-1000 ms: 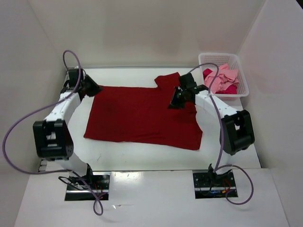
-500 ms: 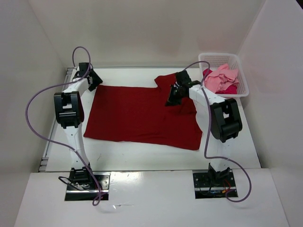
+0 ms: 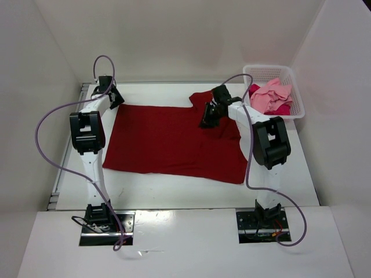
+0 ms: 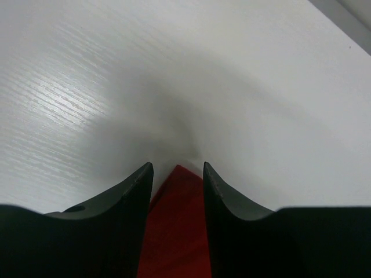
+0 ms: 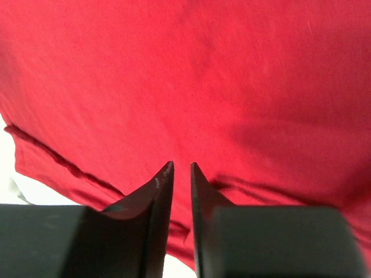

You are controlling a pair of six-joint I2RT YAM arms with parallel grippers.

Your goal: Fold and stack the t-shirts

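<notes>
0/3 folded: dark red t-shirt [image 3: 168, 142] flat, pink t-shirts [image 3: 271, 95] in mesh basket [image 3: 266, 67]; left gripper [image 4: 177, 167] spread astride its corner, right gripper [image 5: 181, 166] near-closed, grip unclear.

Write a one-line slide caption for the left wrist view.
Left claw, fingers apart, straddles a corner of the dark red t-shirt on the white table.

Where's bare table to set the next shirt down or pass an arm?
Bare: the strip between the dark red shirt and the near edge of the table; another behind it. Crowded: far right, basket beside right gripper.
</notes>
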